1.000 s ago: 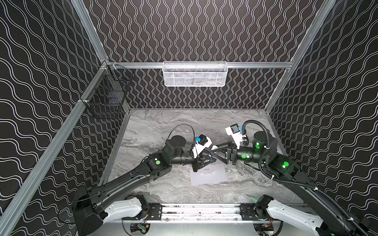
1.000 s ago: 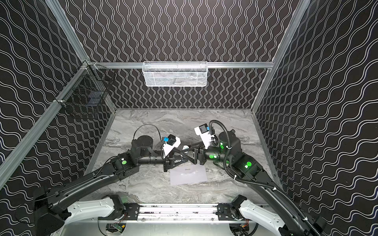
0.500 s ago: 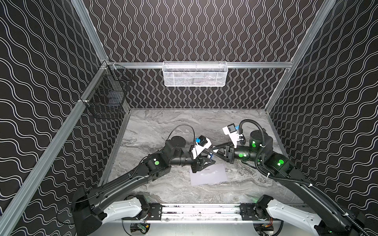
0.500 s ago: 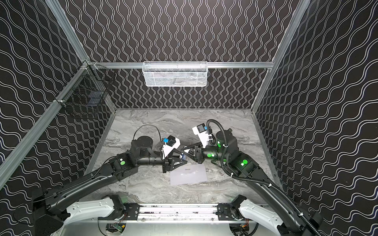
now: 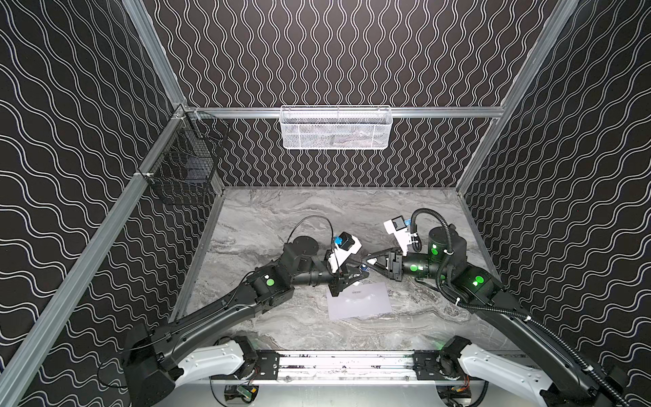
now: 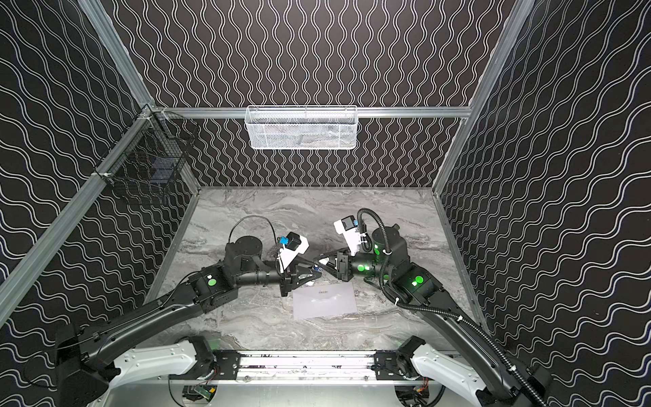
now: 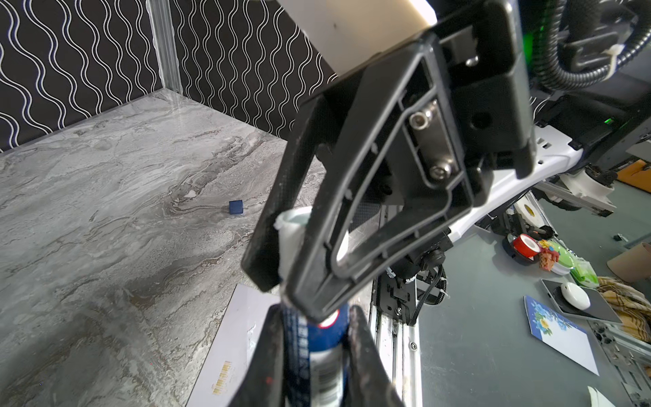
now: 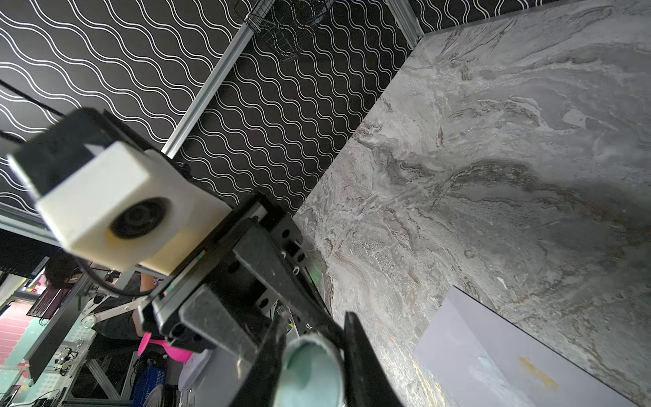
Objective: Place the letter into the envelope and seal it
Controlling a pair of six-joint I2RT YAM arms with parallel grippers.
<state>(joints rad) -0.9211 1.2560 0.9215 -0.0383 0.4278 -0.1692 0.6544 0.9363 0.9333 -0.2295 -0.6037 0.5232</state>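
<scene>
The pale lavender envelope (image 5: 359, 301) (image 6: 324, 301) lies flat on the marble table, with a small printed mark near its far edge. The letter is out of view. Just behind the envelope, both grippers meet tip to tip over a glue stick (image 7: 317, 349). My left gripper (image 5: 357, 276) (image 7: 315, 327) is shut on its blue barcoded body. My right gripper (image 5: 366, 263) (image 8: 315, 327) is shut on its white open end (image 8: 310, 366), where pale glue shows inside the tube. The stick hangs high above the table.
A small blue cap (image 7: 235, 207) sits on the table beyond the grippers. A white mesh basket (image 5: 336, 128) hangs on the back wall and a black wire basket (image 5: 183, 172) on the left wall. The metal rail (image 5: 345, 363) runs along the front edge.
My right gripper has closed from wide open onto the stick's white end. The left gripper has tightened on the blue body. The envelope has not moved.
</scene>
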